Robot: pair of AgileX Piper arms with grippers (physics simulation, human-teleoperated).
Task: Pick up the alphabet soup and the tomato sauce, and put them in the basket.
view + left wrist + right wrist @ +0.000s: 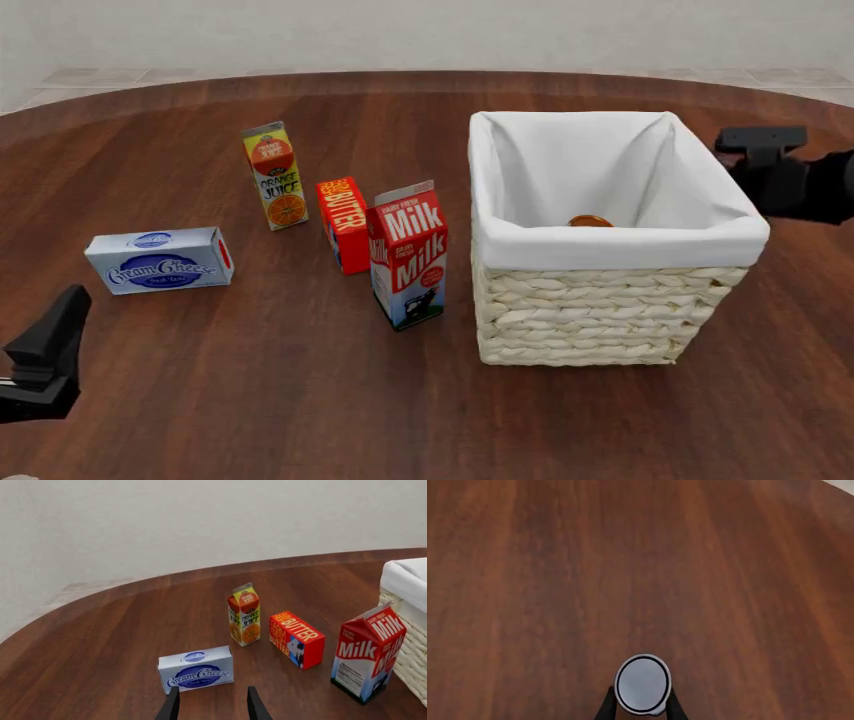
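The cream wicker basket (587, 300) with its white lining stands right of centre. Low inside it, a small orange-brown thing (590, 221) peeks over the front rim. A tin can (642, 683) with a silver-grey top sits between my right gripper's (639, 706) fingers, which press on both its sides. Its label is hidden, so I cannot tell whether it is the alphabet soup or the tomato sauce. My right arm (790, 180) is beside the basket's far right corner, and its fingers do not show there. My left gripper (213, 707) is open, just short of the cream cheese box.
The cream cheese box (160, 260), the orange juice carton (275, 176), the butter box (346, 224) and the milk carton (412, 255) stand left of the basket. My left arm (47, 350) rests at the near left edge. A pale wall (200, 520) lies beyond the table.
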